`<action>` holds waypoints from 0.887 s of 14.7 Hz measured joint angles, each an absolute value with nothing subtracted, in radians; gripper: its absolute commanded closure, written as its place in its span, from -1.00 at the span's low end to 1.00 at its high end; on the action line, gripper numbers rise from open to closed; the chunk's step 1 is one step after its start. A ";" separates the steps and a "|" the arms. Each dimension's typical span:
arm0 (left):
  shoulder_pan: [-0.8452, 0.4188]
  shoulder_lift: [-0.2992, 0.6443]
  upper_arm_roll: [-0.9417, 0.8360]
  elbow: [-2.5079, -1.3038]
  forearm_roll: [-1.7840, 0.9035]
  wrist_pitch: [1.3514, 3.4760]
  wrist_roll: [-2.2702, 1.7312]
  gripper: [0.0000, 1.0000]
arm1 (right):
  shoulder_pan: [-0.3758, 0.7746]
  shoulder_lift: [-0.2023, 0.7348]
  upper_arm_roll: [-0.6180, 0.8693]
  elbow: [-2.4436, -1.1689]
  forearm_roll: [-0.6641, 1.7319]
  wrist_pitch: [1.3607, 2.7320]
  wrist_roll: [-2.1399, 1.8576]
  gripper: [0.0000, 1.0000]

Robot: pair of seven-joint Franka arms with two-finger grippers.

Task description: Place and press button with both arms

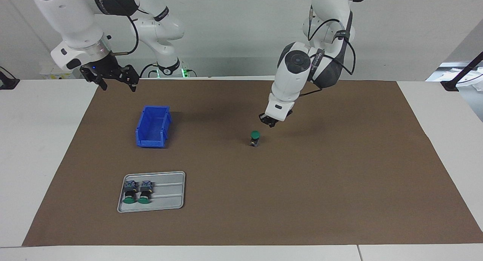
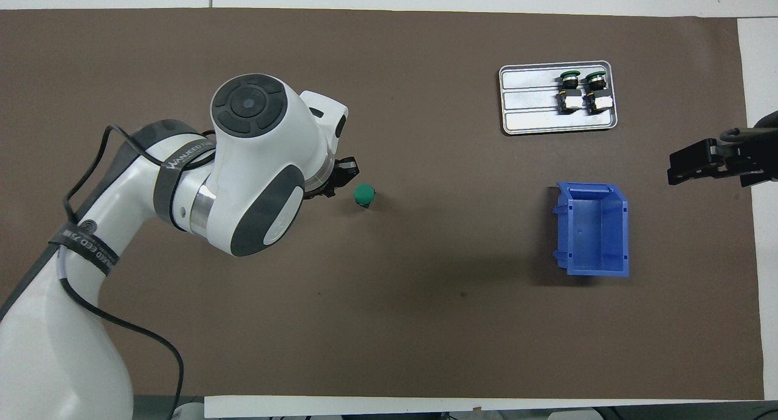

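A button (image 1: 255, 138) stands upright on the brown mat near the table's middle, green cap up; from overhead the button (image 2: 364, 194) shows mostly its cap. My left gripper (image 1: 268, 122) hangs just above and beside it, toward the left arm's end, shut on nothing and not touching it. In the overhead view the left gripper (image 2: 340, 178) peeks out from under the wrist. My right gripper (image 1: 117, 79) waits open, raised over the mat's edge at the right arm's end; the overhead view catches the right gripper (image 2: 699, 165) too.
An empty blue bin (image 1: 153, 126) sits toward the right arm's end. Farther from the robots, a grey tray (image 1: 169, 191) holds two more green-capped buttons (image 1: 136, 191) lying on their sides. The bin (image 2: 592, 228) and tray (image 2: 529, 101) also show overhead.
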State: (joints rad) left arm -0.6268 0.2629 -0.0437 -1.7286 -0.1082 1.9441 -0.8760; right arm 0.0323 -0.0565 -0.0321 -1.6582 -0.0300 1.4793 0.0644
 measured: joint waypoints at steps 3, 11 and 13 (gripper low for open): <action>-0.649 0.307 -0.043 -1.698 -0.101 1.957 -0.919 1.00 | 0.032 -0.057 -0.032 -1.658 -0.030 1.479 0.064 -0.99; -0.675 0.354 -0.044 -1.695 -0.087 2.042 -0.974 1.00 | 0.032 -0.057 -0.032 -1.658 -0.030 1.479 0.064 -0.99; -0.678 0.367 -0.044 -1.695 -0.087 2.048 -0.975 1.00 | 0.032 -0.057 -0.032 -1.658 -0.030 1.479 0.064 -0.99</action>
State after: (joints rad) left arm -0.6779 0.3674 -0.0439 -1.6950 -0.0870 2.0480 -0.9752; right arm 0.0323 -0.0565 -0.0321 -1.6582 -0.0300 1.4793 0.0644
